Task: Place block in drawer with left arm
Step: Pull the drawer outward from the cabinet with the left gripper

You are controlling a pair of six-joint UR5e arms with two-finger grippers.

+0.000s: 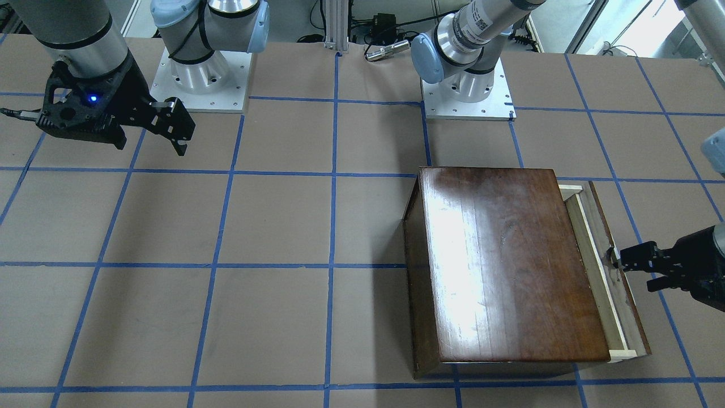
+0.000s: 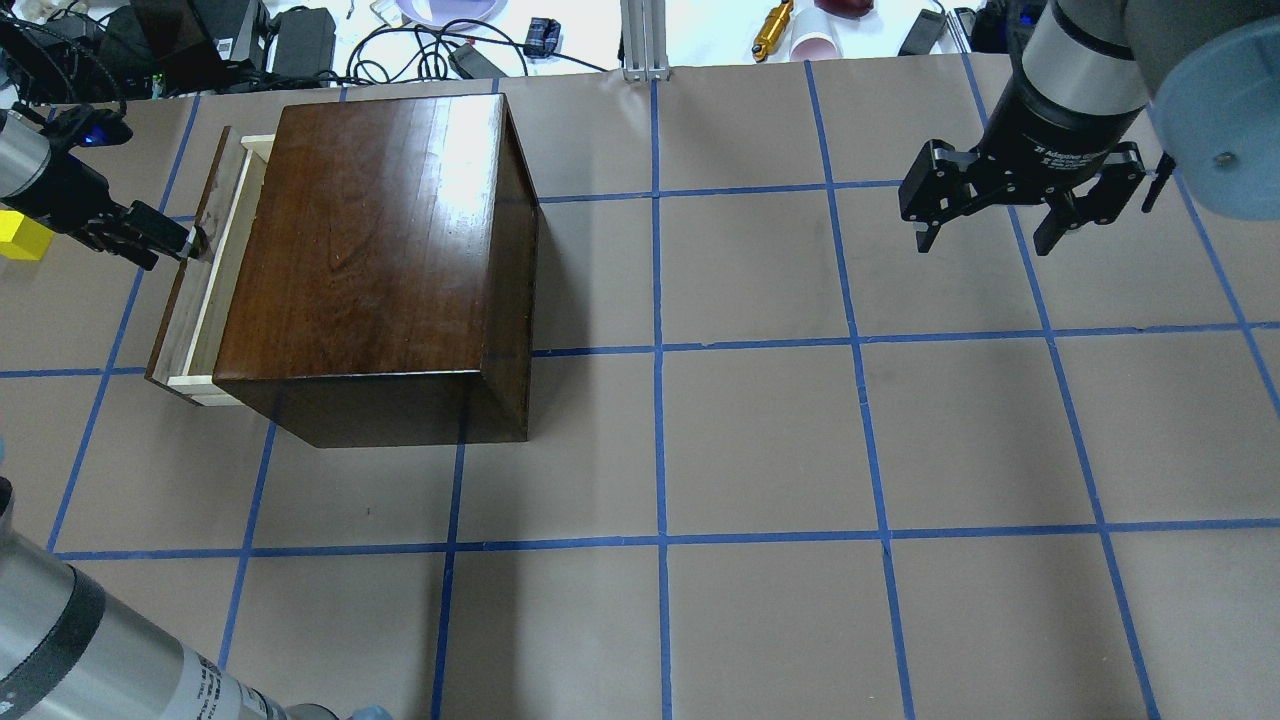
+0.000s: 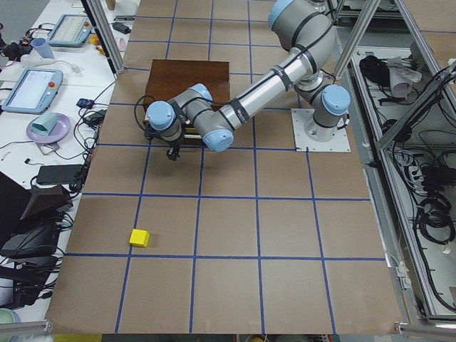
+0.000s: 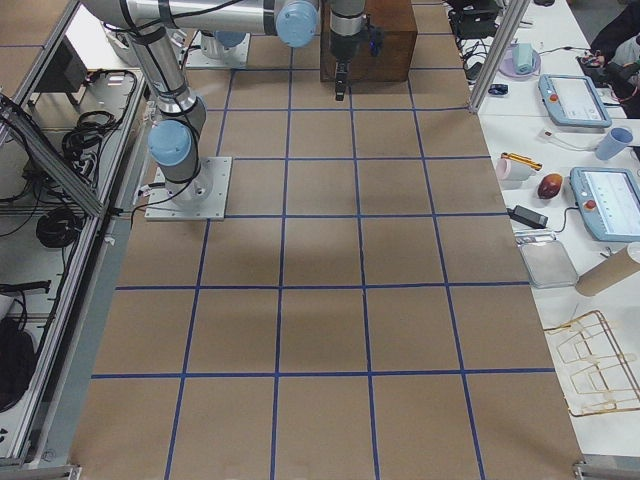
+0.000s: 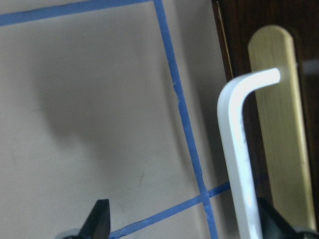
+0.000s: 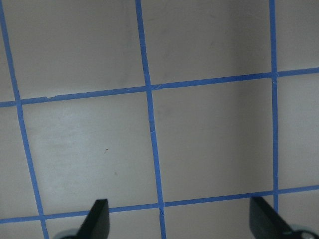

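Note:
The yellow block (image 2: 20,237) lies on the table to the left of the box, also seen in the exterior left view (image 3: 139,237). The dark-brown box (image 2: 370,230) has its drawer (image 2: 205,275) pulled out a little, showing a pale wood rim (image 1: 595,266). My left gripper (image 2: 180,245) is at the drawer's front panel, open. In the left wrist view a silver handle (image 5: 239,149) on a brass plate sits between the fingers, close to the right one. My right gripper (image 2: 985,245) hangs open and empty above the table, far from the box.
Blue tape lines grid the brown table (image 2: 760,430). The two arm bases (image 1: 467,90) stand at the robot's edge. Cables and small items lie beyond the far edge (image 2: 420,40). The block lies behind the left gripper, away from the drawer.

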